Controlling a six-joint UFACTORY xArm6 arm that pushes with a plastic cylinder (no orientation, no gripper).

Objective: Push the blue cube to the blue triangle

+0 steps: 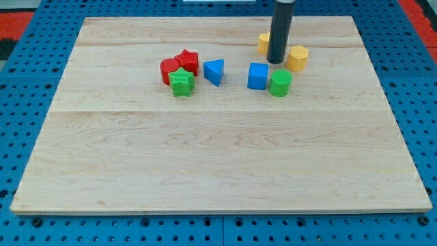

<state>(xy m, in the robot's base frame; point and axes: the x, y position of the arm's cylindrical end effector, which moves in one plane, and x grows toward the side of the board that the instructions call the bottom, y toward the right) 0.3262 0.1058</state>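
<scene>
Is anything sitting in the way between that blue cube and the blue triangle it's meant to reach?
Nothing visible does. The blue cube and the blue triangle face each other across bare wood. The green cylinder touches the cube on the view's right, the far side from the triangle. My tip is just above and right of the cube.
</scene>
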